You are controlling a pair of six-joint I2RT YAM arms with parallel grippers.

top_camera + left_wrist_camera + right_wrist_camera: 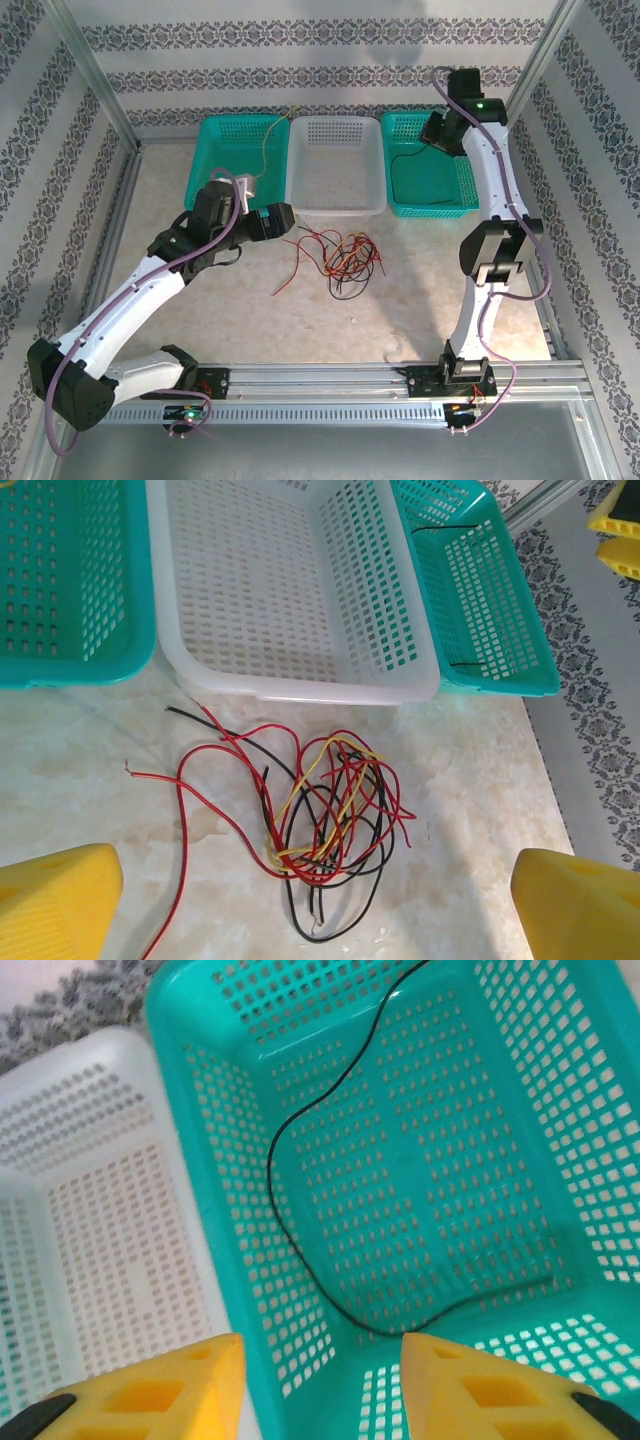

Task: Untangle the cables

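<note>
On the pale marbled tabletop, the tangled bundle of thin red, yellow and black cables lies in overlapping loops, with one red strand trailing near-left. The left gripper hangs over it, its yellow fingers spread wide and holding nothing. Bare table rings the bundle (most of it to the right). Just beyond sits the white perforated plastic basket. In the right teal perforated basket, a loose black wire curves below the right gripper, which is likewise released.

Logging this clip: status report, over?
Left gripper open, above tangle. Right gripper open, over teal basket holding one black cable. Tangle on table by white basket; nothing blocking.
</note>
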